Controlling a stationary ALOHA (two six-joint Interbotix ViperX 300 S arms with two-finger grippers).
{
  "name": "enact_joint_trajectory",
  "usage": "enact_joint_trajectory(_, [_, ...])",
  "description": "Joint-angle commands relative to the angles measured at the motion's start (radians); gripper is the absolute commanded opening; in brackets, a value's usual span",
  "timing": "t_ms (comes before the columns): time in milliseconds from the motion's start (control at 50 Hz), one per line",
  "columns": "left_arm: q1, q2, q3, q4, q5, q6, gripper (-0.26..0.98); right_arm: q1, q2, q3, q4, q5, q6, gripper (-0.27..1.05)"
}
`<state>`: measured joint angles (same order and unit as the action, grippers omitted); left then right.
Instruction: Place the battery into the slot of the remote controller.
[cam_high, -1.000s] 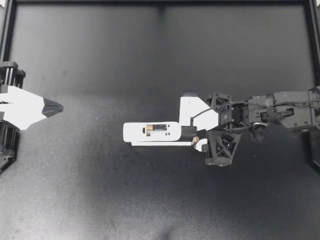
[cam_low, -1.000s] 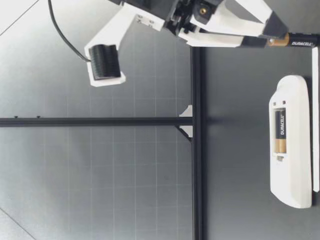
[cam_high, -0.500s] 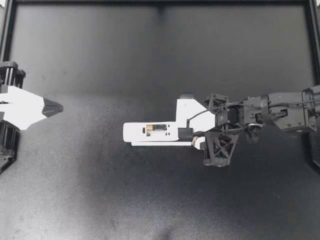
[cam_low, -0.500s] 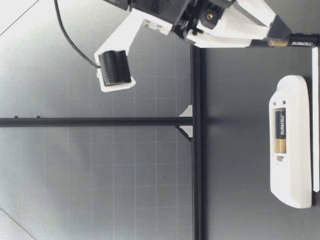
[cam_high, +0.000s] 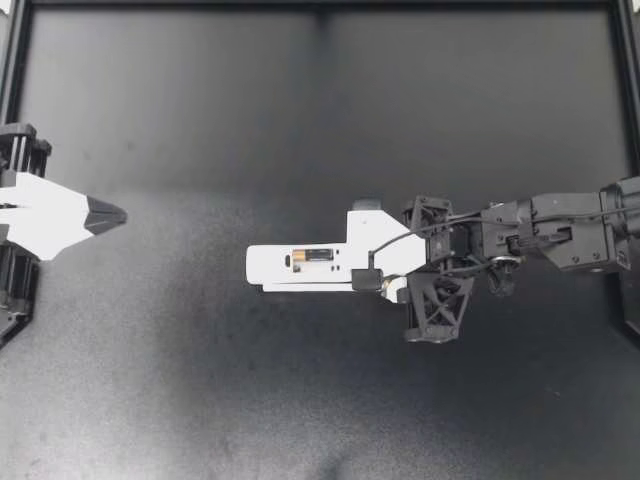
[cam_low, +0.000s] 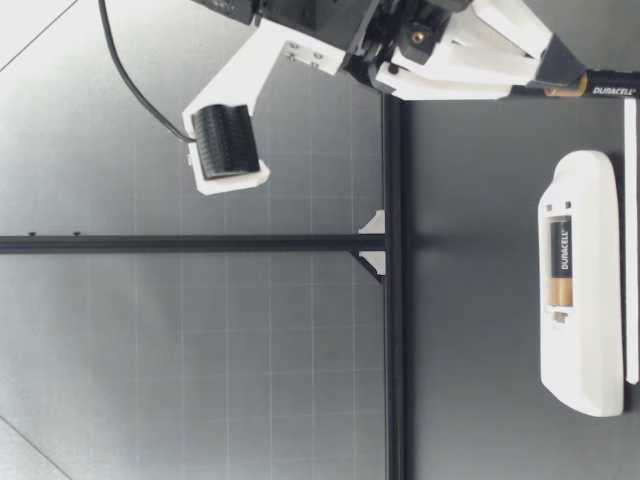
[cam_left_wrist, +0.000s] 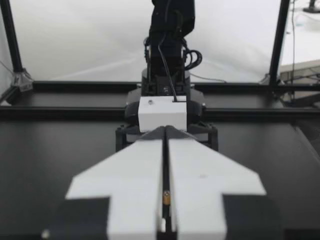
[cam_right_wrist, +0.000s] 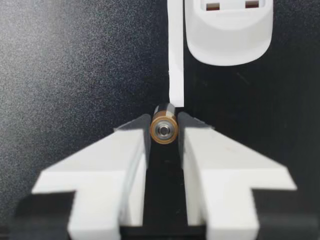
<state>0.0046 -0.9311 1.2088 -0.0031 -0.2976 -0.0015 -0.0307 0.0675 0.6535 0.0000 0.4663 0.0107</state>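
Note:
The white remote (cam_high: 300, 263) lies mid-table with its slot up and one battery (cam_high: 316, 256) seated in it. My right gripper (cam_high: 375, 280) is low at the remote's near end, shut on a second battery (cam_right_wrist: 164, 130). That battery is seen end-on, with a finger pressed to each side. In the low view this battery (cam_low: 600, 90) lies on the table, sticking out past the right gripper (cam_low: 562, 74) and beside the remote (cam_low: 580, 300). A thin white strip (cam_right_wrist: 175, 50) lies along the remote's side. My left gripper (cam_high: 112, 214) rests shut at the left edge, holding nothing.
A black frame rail (cam_high: 320, 5) runs along the far side of the dark mat. In the left wrist view, the right arm's base (cam_left_wrist: 167, 60) stands across the table, past the left gripper's shut fingers (cam_left_wrist: 135, 195).
The right gripper's fingers have drawn together onto the loose battery. The arm has shifted slightly toward the remote. The left arm and the remote have not moved.

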Motion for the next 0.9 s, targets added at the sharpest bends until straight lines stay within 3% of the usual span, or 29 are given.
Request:
enact_joint_trajectory(0, [0.005,0.028,-0.009,-0.002,0.009,-0.005,-0.17,0.006,-0.037,-0.017,-0.012,-0.008,0.006,0.06])
enact_joint_trajectory(220, [0.049,0.244,-0.083,-0.025,0.195,0.0,-0.17,-0.012,-0.123,0.025,-0.023,-0.164,0.011,0.05])
enact_joint_trajectory(440, [0.052,0.477,-0.202,-0.023,0.336,0.003,-0.17,-0.046,-0.166,0.141,-0.014,-0.528,0.012,0.05])
enact_joint_trajectory(680, [0.054,0.63,-0.293,-0.017,0.417,-0.003,-0.17,-0.077,-0.133,0.244,-0.006,-0.87,0.014,0.05])
enact_joint_trajectory(880, [0.066,0.739,-0.353,-0.018,0.482,-0.005,-0.17,-0.077,-0.044,0.244,-0.006,-0.94,0.014,0.05])
